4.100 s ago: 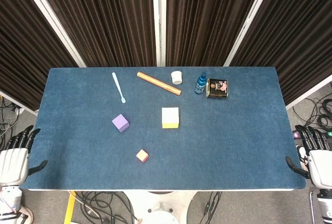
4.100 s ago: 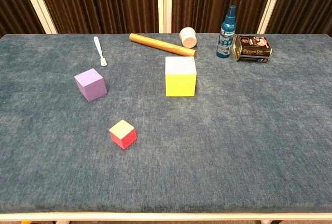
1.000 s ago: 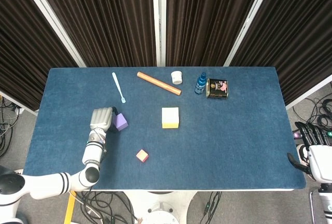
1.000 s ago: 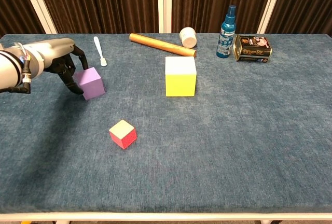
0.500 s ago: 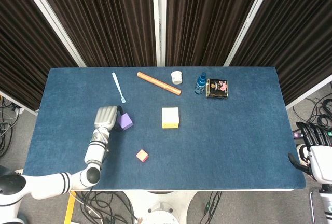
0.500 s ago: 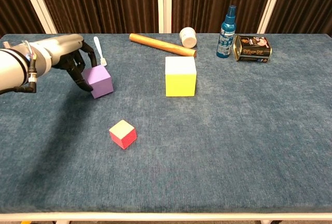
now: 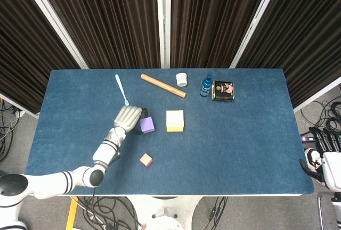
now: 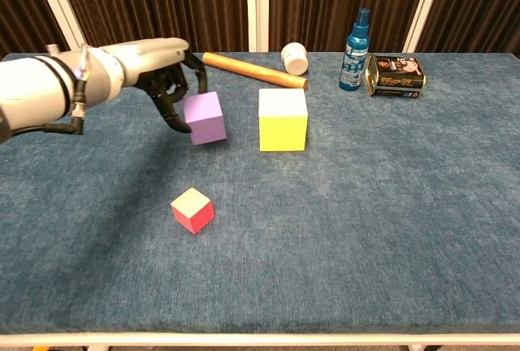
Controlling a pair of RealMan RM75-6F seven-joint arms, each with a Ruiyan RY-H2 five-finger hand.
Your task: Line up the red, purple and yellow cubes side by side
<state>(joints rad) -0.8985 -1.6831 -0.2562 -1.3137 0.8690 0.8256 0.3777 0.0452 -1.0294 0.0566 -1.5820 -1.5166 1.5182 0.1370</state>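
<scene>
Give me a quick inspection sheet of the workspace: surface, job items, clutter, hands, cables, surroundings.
Surface: blue table, felt-like cover.
Job's things: purple cube held, just left of yellow cube; red cube apart, nearer the front edge.
Clutter: white spatula, wooden rod, white jar, blue bottle, dark tin along the back.
Hands: left hand grips purple cube; right hand off the table, fingers apart.
Cables: on floor.
Surroundings: dark curtains.

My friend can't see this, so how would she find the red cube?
Start at the blue table and look at its near edge, left of the middle. The red cube sits there alone, nearer than the yellow cube and the purple cube in the left hand. It is the smallest of the three and has a pale top.
</scene>
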